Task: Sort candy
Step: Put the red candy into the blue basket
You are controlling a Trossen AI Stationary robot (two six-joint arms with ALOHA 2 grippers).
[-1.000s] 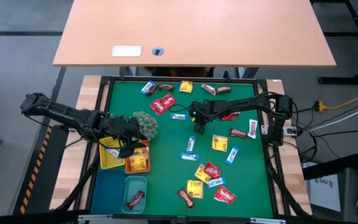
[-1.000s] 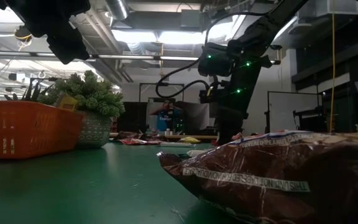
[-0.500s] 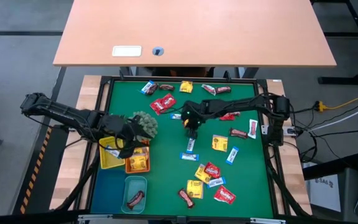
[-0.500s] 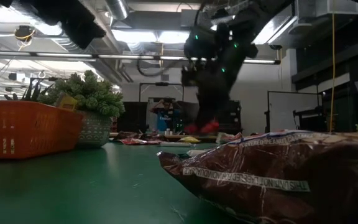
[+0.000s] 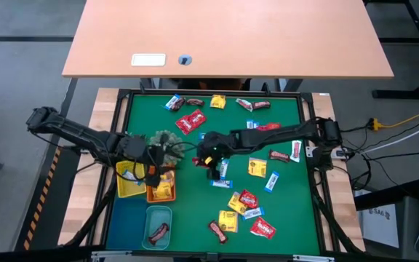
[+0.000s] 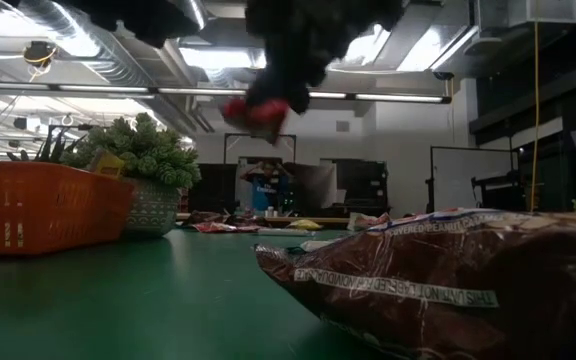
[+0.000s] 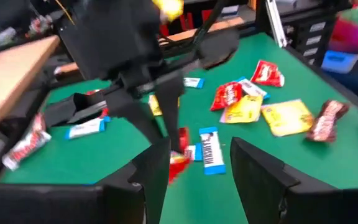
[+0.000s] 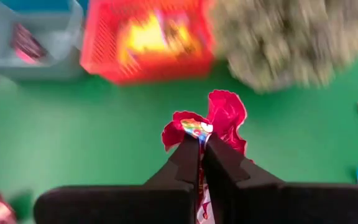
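**Q:** Green matting (image 5: 195,211) covers the work table. What is the status of each arm?

**A:** Right gripper (image 5: 211,156) is above mid-table, fingers pinched tight on a red candy packet (image 8: 211,123), lifted clear of the mat. The right wrist view shows it facing the trays and the spiky plant ball (image 8: 278,37). Left gripper (image 5: 153,169) hovers over the near-left tray cluster with its fingers spread apart and nothing between them.

**Q:** Which step is in hand?

**A:** Judged as transport: one red packet is in carriage toward the trays. The next move calls for bringing it to the left gripper, then handing it over. Which tray it is meant for cannot be determined from these views.

**Q:** Tray contents?

**A:**
- Orange tray (image 5: 161,190): yellow packets.
- Yellow tray (image 5: 129,185): partly hidden by the left arm; something lies in it, but what cannot be told.
- Teal tray (image 5: 158,225): one dark brown bar (image 5: 158,233).
- Blue tray (image 5: 125,218): nothing visible inside.

**Q:** Where is the remaining candy?

**A:** Loose candy (image 5: 244,204) lies scattered over the mat: a cluster at near right, more along the far edge. A blue-white wrapper (image 5: 222,169) lies just beside the right gripper.
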